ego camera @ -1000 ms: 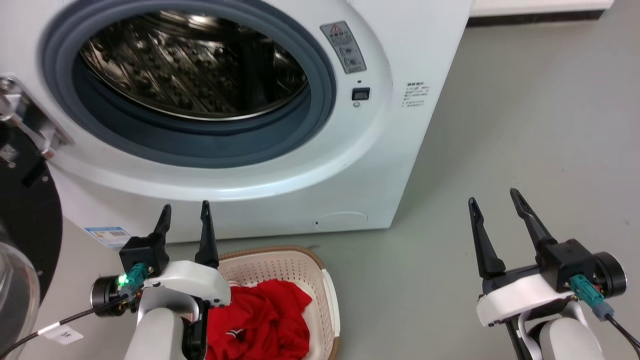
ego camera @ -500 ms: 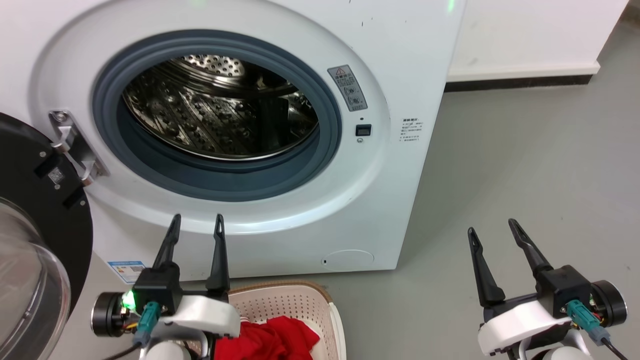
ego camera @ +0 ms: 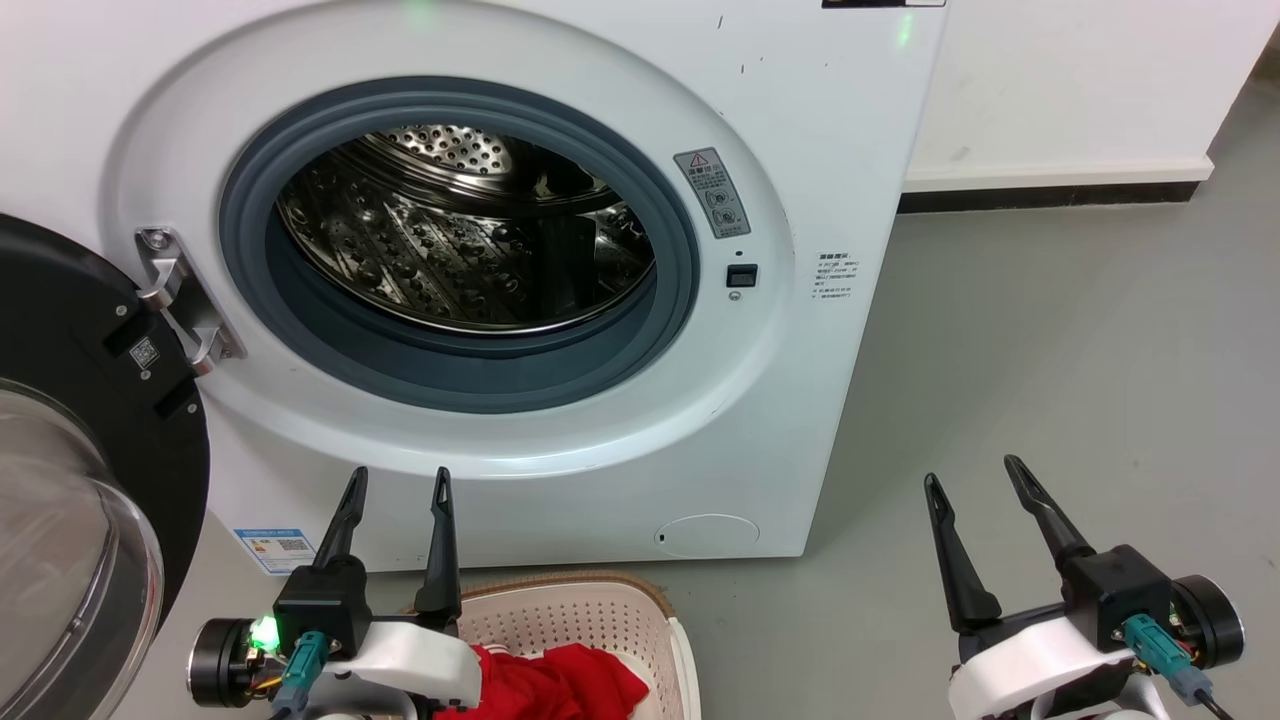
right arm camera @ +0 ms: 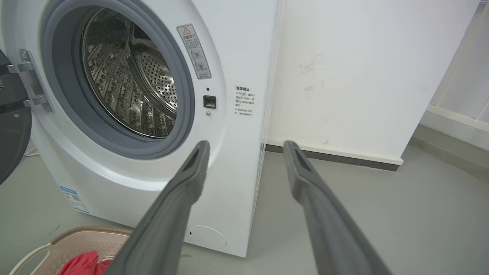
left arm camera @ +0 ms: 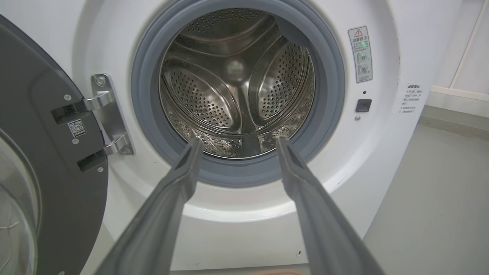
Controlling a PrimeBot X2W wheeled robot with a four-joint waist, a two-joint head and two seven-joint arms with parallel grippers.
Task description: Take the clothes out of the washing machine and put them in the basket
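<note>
Camera tilted up since earlier; one washing machine seen. One basket, red clothes inside. Left hand, right hand: both spread open.

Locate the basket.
In the head view the basket sits on the floor at lower left, just before the washing machine, by the left tool, with red clothes inside.
</note>
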